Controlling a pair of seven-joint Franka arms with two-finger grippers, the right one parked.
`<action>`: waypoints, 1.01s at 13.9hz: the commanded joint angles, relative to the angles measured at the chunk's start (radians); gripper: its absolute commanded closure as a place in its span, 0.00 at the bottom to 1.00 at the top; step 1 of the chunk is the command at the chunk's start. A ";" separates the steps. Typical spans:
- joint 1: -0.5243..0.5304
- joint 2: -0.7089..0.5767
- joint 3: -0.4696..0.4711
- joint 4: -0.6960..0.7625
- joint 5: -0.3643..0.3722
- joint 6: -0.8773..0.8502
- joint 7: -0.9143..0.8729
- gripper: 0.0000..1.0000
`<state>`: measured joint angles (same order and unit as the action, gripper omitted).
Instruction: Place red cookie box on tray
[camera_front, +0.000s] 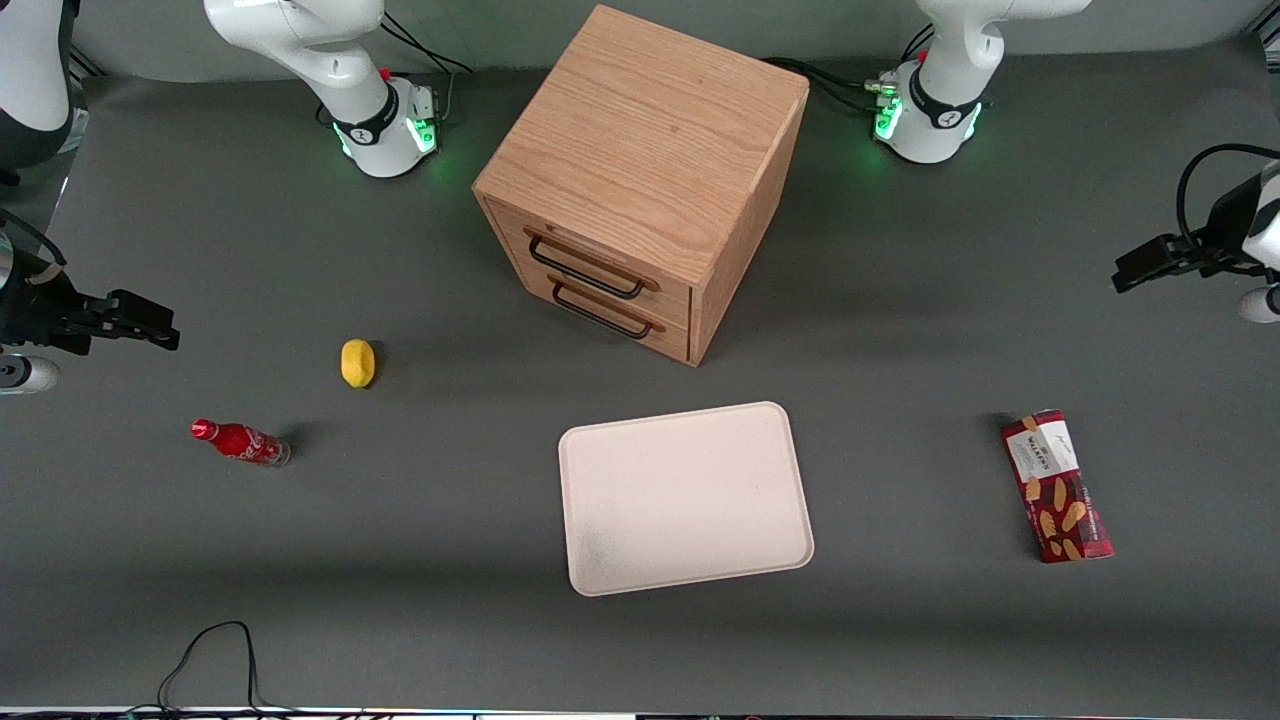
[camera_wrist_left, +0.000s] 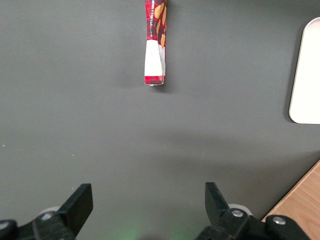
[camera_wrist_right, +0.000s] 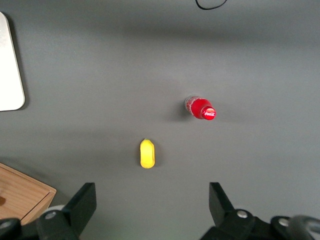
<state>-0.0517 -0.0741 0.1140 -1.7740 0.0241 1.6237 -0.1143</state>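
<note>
Hovering at the front view's right edge, my end effector (camera_front: 1135, 272) gaped wide, empty; the long dark-red cookie box (camera_front: 1057, 487) lay lower right, well apart from the off-white rectangular tray (camera_front: 685, 497). Squaring across its narrow width seemed wisest.

In the left wrist view we see only part of the red cookie box (camera_wrist_left: 154, 47), its far end running off the picture's edge, and just a rounded corner strip of the tray (camera_wrist_left: 306, 75). There the gripper (camera_wrist_left: 148, 202) shows two spread fingertips, its body cut off, and the wooden cabinet (camera_wrist_left: 300, 202) is a mere corner. In the front view the print on the box label (camera_front: 1045, 452) is too small for us to read fully.
</note>
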 joint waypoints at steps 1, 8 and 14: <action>-0.008 0.051 0.009 0.083 0.000 -0.069 0.005 0.00; 0.007 0.062 0.015 0.122 -0.004 -0.111 0.011 0.00; 0.004 0.059 0.010 0.122 -0.007 -0.140 0.008 0.00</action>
<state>-0.0455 -0.0136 0.1241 -1.6676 0.0227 1.5046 -0.1142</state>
